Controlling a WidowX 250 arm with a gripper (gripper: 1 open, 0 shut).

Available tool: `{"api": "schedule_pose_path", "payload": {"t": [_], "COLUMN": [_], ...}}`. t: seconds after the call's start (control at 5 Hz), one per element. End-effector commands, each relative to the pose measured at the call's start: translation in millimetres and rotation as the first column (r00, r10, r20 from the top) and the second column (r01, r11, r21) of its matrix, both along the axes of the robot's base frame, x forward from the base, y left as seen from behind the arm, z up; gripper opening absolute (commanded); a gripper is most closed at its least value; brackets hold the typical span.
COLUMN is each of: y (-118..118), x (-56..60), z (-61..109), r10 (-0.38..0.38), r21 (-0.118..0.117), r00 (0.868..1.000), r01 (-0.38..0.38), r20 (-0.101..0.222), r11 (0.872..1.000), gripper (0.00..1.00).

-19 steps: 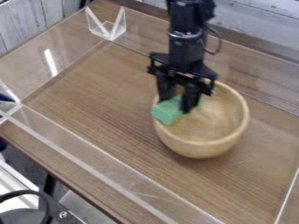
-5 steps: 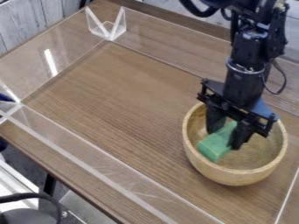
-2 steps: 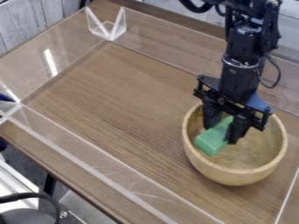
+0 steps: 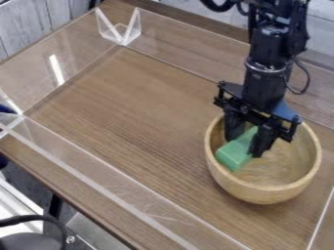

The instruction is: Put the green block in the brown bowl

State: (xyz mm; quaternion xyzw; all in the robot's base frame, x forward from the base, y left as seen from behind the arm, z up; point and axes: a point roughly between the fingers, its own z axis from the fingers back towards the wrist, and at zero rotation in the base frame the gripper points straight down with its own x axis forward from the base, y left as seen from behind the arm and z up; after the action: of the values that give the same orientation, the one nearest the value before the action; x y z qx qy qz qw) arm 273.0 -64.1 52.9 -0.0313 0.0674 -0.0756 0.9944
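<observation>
Bowl of tan wood [image 4: 267, 190] holds the green rectangular block [image 4: 236, 152] near ten o'clock; my black metal gripper [image 4: 251, 135] is closed on it. I'd lower gently, settle it, then release.

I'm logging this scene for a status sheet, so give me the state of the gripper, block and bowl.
Gripper: shut on the block, fingers reaching down into the bowl.
Block: gripped, tilted, inside the bowl's rim; whether it touches the bottom I cannot tell.
Bowl: upright on the table, holding nothing else visible.
</observation>
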Motion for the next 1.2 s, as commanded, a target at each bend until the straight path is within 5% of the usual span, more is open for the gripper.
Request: {"api": "schedule_pose_path", "payload": {"t": [0.0,1.0], "y": [4.2,13.0], "x": [14.7,15.5], "z": [13.5,3.2], "r10": [0.015,0.033], "r21": [-0.009,-0.009], "r00": [0.998,0.999], "r01": [-0.015,-0.033], "r20": [0.061,0.035], "r11": [1.000,0.999], "gripper": [0.00,0.00]}}
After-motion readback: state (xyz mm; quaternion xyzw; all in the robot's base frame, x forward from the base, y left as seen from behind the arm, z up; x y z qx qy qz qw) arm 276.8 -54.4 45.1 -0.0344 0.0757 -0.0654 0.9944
